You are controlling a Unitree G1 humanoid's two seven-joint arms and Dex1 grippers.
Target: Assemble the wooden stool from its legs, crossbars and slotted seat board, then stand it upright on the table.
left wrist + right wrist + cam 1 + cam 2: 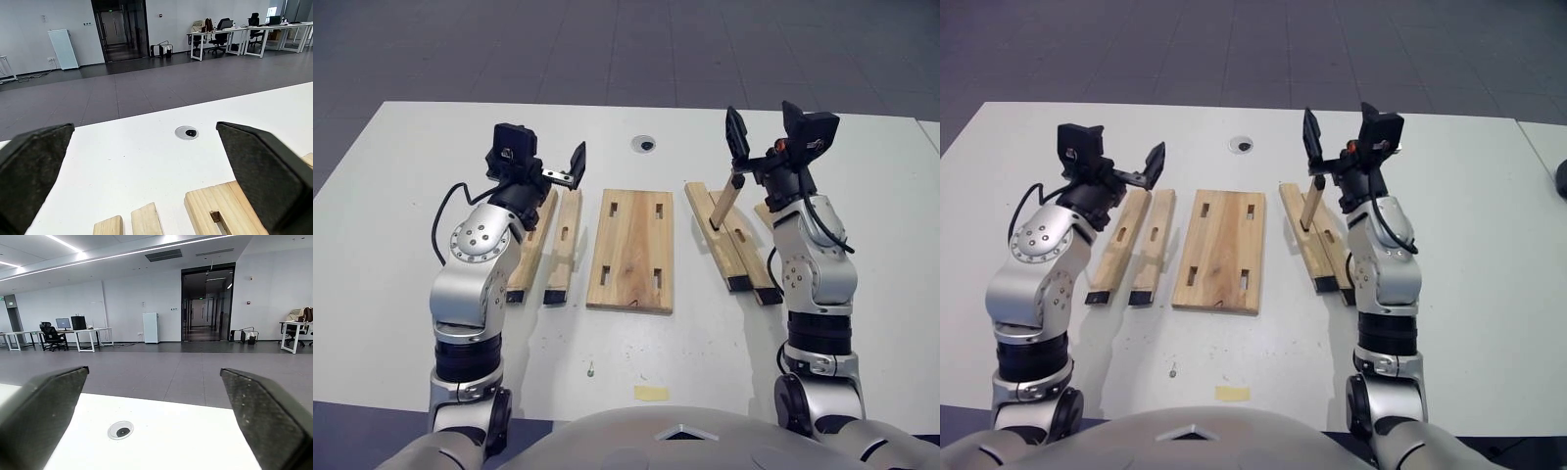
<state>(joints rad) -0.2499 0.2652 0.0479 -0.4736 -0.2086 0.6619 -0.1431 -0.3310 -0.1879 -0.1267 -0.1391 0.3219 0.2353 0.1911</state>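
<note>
**Lying Unassembled: Stool Parts on the Table**

The slotted seat board point(629, 250) is lying flat at the centre of the table point(431, 196), four slots facing up. At its 9 o'clock, two left legs point(566, 240) are lying side by side. At its 3 o'clock, two right legs point(724, 255) are lying likewise. One crossbar point(724, 204) is standing tilted in the slot of the inner right leg.

The left gripper point(546, 162) is hovering over the far ends of the left legs, fingers apart and gripping nothing. The right gripper point(767, 127) is hovering above the top of the crossbar, fingers apart.

A grommet point(645, 144) is sitting at the board's 12 o'clock and a strip of tape point(651, 393) at its 6 o'clock.
</note>
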